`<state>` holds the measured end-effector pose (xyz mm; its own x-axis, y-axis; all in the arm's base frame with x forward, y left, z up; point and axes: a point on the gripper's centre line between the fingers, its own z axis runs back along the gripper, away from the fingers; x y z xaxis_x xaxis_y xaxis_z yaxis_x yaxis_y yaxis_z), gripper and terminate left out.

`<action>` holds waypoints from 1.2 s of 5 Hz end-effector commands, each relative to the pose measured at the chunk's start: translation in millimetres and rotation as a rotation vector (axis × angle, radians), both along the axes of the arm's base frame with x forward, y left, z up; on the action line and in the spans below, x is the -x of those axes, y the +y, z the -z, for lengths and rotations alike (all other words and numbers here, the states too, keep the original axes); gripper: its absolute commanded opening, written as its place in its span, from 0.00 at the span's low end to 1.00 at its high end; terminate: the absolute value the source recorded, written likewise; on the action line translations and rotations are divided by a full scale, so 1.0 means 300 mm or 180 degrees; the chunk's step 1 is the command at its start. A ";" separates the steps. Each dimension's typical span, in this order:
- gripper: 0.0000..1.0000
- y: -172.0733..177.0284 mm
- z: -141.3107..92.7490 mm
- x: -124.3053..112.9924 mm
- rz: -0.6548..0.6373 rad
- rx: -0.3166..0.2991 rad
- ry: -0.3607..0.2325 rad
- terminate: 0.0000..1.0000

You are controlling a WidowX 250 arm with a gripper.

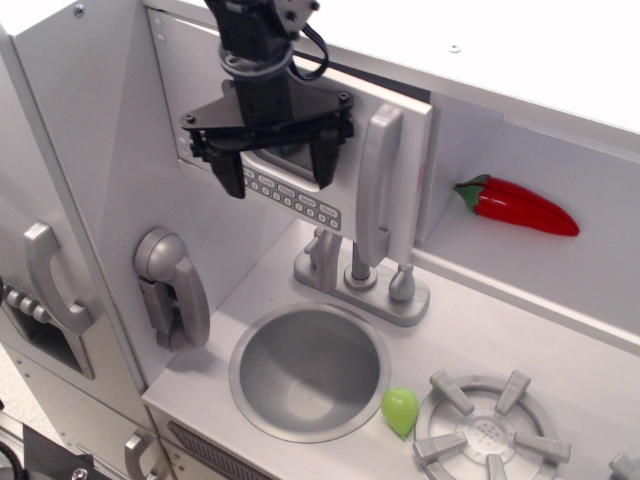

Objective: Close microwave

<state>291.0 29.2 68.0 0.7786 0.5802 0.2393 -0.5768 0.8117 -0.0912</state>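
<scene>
The light grey microwave door (400, 120) stands almost flush with its cabinet opening at the upper middle. Its tall silver handle (377, 185) is at the door's right side and a row of small buttons (295, 200) runs along its lower edge. The dark window is mostly hidden behind my gripper. My black gripper (277, 170) is open and empty, its fingers (228, 172) spread wide in front of the door's face, left of the handle.
A silver phone handset (172, 288) hangs on the left wall. Below are the round sink (310, 372), the faucet (362, 280), a green pear-like toy (400, 410) and a burner (490, 432). A red chilli pepper (515, 205) lies on the shelf at right. Curved-handled doors (55, 280) are at far left.
</scene>
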 end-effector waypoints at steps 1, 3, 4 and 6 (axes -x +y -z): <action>1.00 0.015 -0.078 -0.060 -0.0061 -0.0013 -0.0442 0.00; 1.00 0.031 -0.073 -0.037 -0.0110 0.0105 -0.0236 0.00; 1.00 0.053 -0.038 0.065 -0.0014 0.0037 0.0066 0.00; 1.00 0.097 -0.008 0.274 0.0455 0.0014 0.0240 0.00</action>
